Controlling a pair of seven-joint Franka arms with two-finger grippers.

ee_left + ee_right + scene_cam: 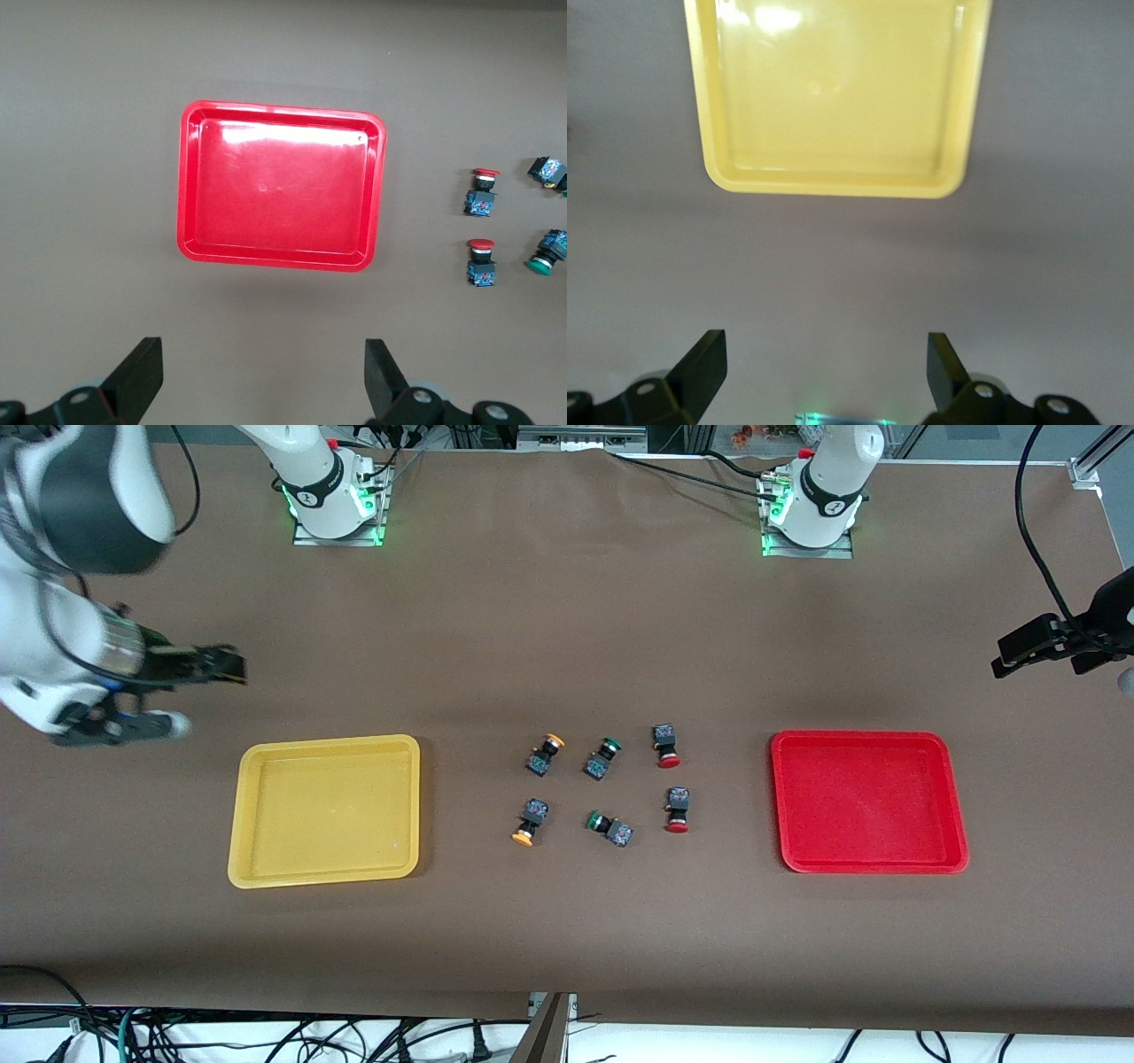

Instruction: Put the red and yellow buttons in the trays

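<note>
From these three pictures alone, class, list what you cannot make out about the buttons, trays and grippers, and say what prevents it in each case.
- Yellow tray: right wrist view's top edge cuts off part of it.
- Yellow buttons: outside both wrist views, and too small in the front view for detail.
- One green button: cut by the left wrist view's edge.
- Left gripper: front view's edge cuts off most of it.
- Right gripper: blurred in the front view.

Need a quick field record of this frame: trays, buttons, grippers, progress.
yellow tray: empty, toward the right arm's end
red tray: empty, toward the left arm's end
yellow buttons: two, on the table between the trays
red buttons: two, on the table, nearest the red tray
green buttons: two, between yellow and red pairs
left gripper: open, holds nothing
right gripper: open, holds nothing
progress: none placed
</note>
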